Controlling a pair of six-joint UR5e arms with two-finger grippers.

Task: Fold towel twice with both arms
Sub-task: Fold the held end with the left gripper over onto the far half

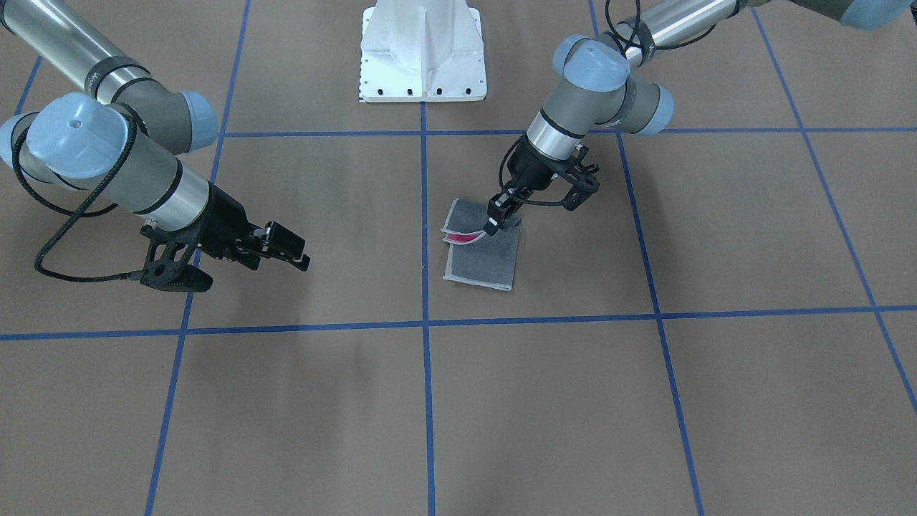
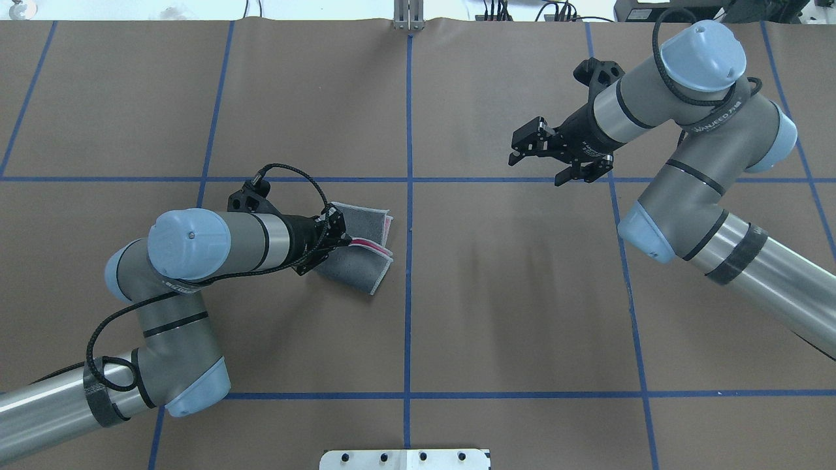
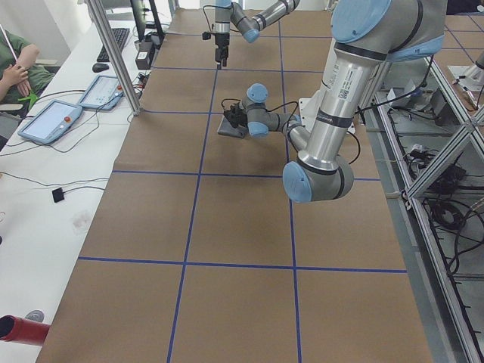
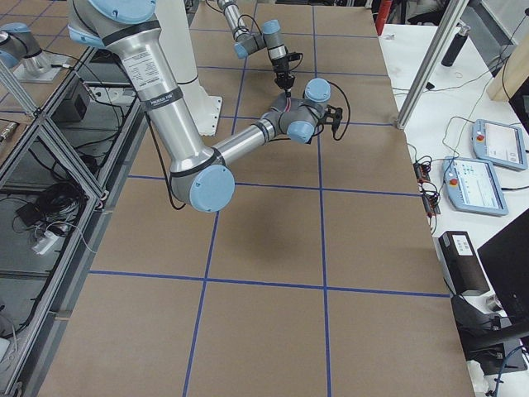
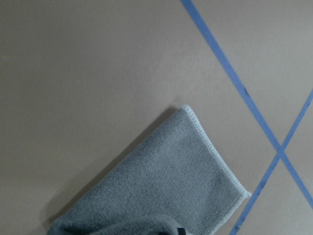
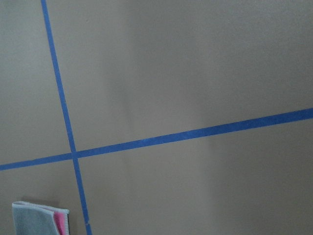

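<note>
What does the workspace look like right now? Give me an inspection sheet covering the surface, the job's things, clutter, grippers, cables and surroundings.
Surface: brown paper table cover, flat, marked with a blue tape grid.
Job's things: towel folded, grey side out, pink showing under its raised edge.
Clutter: nothing seen.
Grippers: left gripper shut on the towel's raised edge; right gripper open, above bare paper, well apart from the towel.
Cables: black cable loops over the left wrist; second cable hangs in a loop by the right wrist.
Surroundings: white pedestal at the robot's base; pendants on a side bench; a person seated beside the table.
</note>
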